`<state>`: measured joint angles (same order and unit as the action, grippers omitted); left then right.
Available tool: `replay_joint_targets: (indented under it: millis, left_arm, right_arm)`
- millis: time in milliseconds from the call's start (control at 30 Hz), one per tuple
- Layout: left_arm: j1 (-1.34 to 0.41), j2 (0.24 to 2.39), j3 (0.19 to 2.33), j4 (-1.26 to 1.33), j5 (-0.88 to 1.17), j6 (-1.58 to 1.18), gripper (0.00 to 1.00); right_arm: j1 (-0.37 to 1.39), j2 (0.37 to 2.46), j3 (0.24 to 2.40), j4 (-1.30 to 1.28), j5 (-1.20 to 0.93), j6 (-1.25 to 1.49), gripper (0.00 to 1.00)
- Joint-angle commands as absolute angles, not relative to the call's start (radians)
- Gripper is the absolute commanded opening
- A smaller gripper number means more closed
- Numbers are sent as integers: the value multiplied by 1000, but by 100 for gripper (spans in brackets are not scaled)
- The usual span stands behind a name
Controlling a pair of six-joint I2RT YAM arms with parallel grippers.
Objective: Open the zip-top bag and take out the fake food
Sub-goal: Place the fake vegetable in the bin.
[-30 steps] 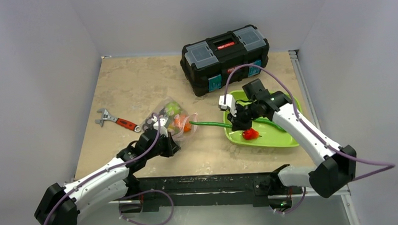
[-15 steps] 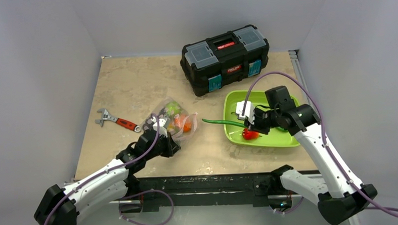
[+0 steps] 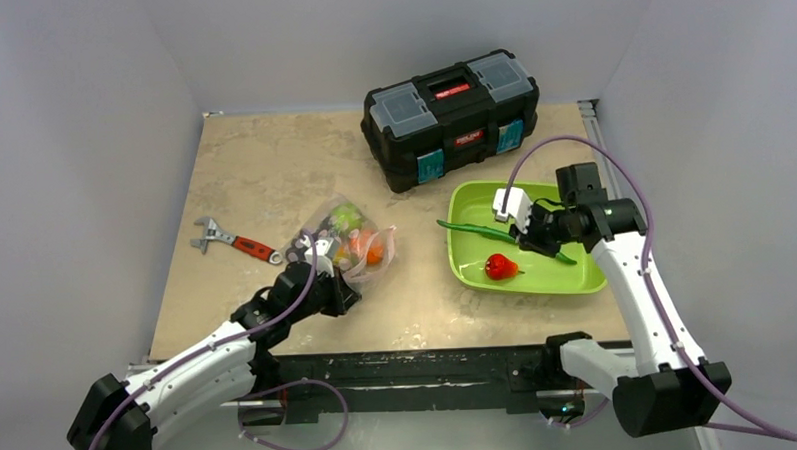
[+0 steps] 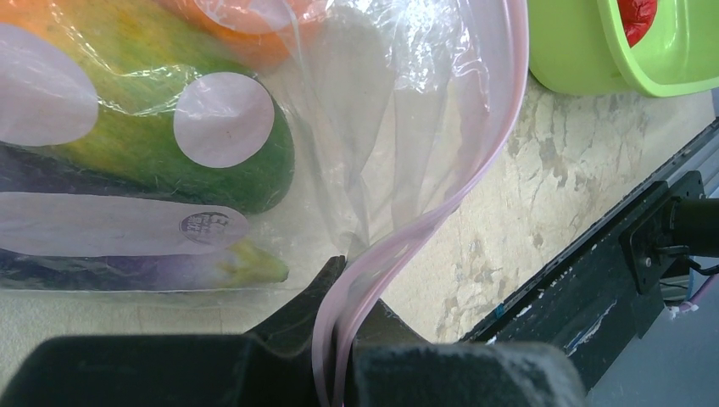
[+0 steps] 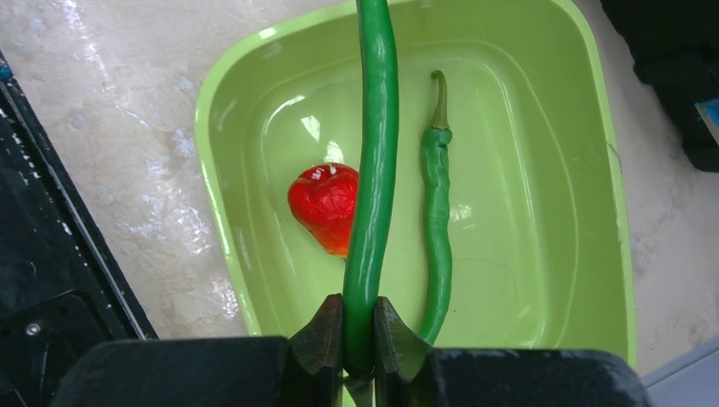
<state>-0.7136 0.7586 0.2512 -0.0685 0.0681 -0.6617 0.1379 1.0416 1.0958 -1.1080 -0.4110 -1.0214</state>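
Note:
The clear zip-top bag lies at table centre-left with orange, green and purple fake food inside. My left gripper is shut on the bag's pinkish zip strip at its near edge. My right gripper is shut on one end of a long green chili pepper, held above the green tray; the held chili pepper also shows in the right wrist view. A red pepper and a second green chili pepper lie in the tray.
A black toolbox stands behind the tray. A red-handled wrench lies left of the bag. The black base rail runs along the table's near edge.
My right gripper has carried the long green chili pepper rightward, farther over the tray. The left gripper and bag have stayed in place.

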Motion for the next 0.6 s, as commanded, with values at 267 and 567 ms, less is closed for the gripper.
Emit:
replay_joint_targets:
  millis: [267,567]
  left_arm:
    - [-709,753,248,-29,78,-643,0]
    - [-709,757,248,-24,84,-640,0]
  right_arm:
    - [-39,1139,1131,-1144,-469,-1184,0]
    - [-77,1171,1123,-1135,-475,-1208,0]
